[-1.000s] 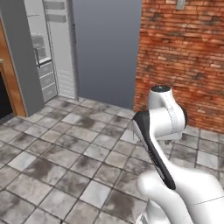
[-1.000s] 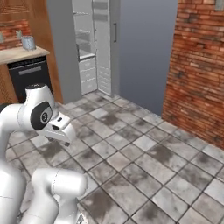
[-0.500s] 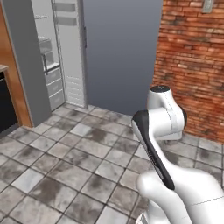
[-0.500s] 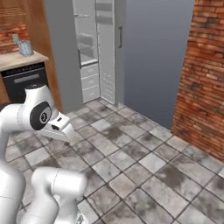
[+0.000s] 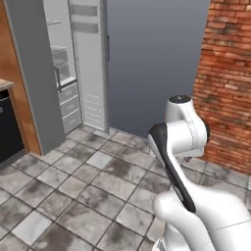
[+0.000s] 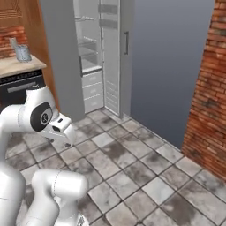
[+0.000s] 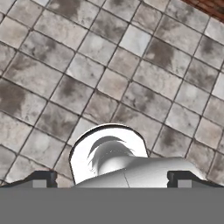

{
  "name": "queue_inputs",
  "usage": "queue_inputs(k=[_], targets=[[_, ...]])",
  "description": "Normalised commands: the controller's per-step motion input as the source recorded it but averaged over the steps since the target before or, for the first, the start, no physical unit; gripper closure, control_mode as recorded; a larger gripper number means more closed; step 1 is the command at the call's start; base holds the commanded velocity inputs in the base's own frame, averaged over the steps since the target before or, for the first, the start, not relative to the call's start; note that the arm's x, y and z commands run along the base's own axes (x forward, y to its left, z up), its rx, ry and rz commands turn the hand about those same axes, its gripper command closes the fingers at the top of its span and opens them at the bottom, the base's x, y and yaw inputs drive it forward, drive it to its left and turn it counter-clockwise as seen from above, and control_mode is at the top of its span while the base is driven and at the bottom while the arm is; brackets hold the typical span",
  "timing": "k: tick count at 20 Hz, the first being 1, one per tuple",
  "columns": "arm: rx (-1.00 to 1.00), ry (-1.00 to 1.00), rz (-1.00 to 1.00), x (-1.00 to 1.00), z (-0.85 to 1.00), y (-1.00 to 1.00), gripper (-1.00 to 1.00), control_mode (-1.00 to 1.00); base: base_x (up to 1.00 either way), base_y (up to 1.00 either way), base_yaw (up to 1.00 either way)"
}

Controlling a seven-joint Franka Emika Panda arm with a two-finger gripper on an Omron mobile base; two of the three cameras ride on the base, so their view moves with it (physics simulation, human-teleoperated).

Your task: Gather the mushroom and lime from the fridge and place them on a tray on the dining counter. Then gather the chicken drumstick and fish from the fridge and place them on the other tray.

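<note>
I see a floor of mottled grey stone tiles (image 5: pixel 93 181) with dark grout. A red brick wall (image 5: pixel 228 83) rises on the right. On the left, a wooden cabinet side (image 6: pixel 37 42) stands by a counter (image 6: pixel 20 66) with a black oven front (image 6: pixel 20 90) below and a small metal pot (image 6: pixel 22 53) on top. The light is even and flat.

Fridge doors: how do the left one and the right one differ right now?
The left fridge door is shut and shows its broad grey face; the right fridge door is swung open and shows its inner side. Beside the right one the white shelves are exposed; the left one hides its side. Both are tall and grey.
</note>
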Motion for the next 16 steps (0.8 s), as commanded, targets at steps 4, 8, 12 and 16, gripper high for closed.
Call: queue_inputs(k=[4, 8, 12, 16], targets=[[0.0, 0.0, 0.0, 0.0, 0.0, 0.0, -1.0, 1.0, 1.0, 0.0, 0.22], [0.0, 0.0, 0.0, 0.0, 0.0, 0.0, -1.0, 1.0, 1.0, 0.0, 0.25], [0.0, 0.0, 0.0, 0.0, 0.0, 0.0, -1.0, 1.0, 1.0, 0.0, 0.33], [0.0, 0.0, 0.0, 0.0, 0.0, 0.0, -1.0, 1.0, 1.0, 0.0, 0.35]])
